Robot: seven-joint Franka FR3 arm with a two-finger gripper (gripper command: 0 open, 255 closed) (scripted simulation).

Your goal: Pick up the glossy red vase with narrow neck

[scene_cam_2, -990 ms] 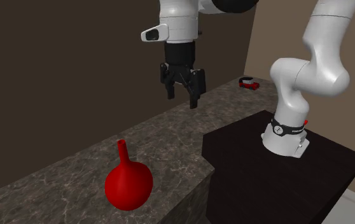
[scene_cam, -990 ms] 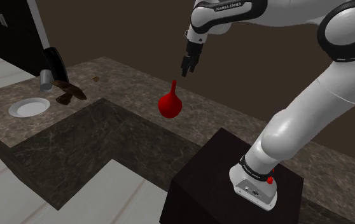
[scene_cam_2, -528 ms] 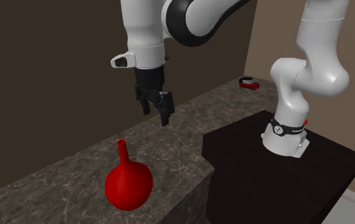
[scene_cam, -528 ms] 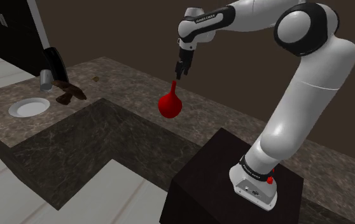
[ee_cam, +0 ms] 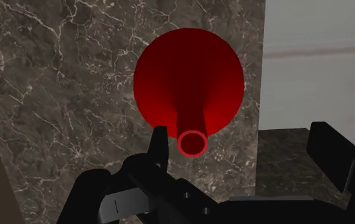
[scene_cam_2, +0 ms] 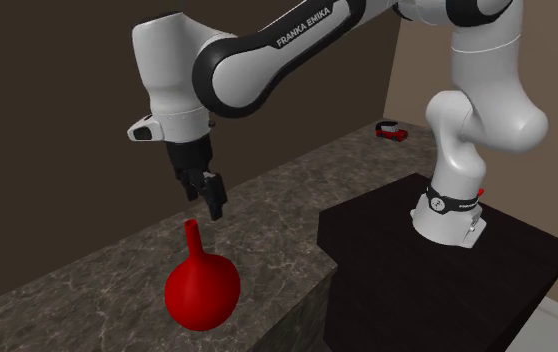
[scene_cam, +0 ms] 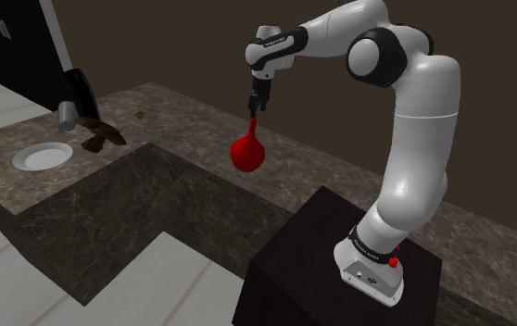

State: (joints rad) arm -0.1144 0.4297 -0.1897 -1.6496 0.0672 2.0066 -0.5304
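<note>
Hovering over the red vase (scene_cam: pixel 245 155) — the black claw (scene_cam: pixel 254 104) hangs just above the tip of its narrow neck, pointing down. The vase stands upright on the dark, veined stone table (scene_cam_2: pixel 107 275), with a round glossy belly and a slim neck on top, and in the second exterior view it sits close to the table's near edge. From the wrist, the claw is wide open, both fingers well apart and gripping nothing. The neck's open mouth sits between them, just beside one finger (ee_cam: pixel 159 145) and far from the other — I can't tell whether it brushes that finger. The white arm stretches out from its dark box stand (scene_cam_2: pixel 387 250), which is set against the table. Well away at the shoulder view's left lies a white round dish (scene_cam: pixel 42 156). A small red-and-black object (scene_cam_2: pixel 394 131) rests at the table's far end.
</note>
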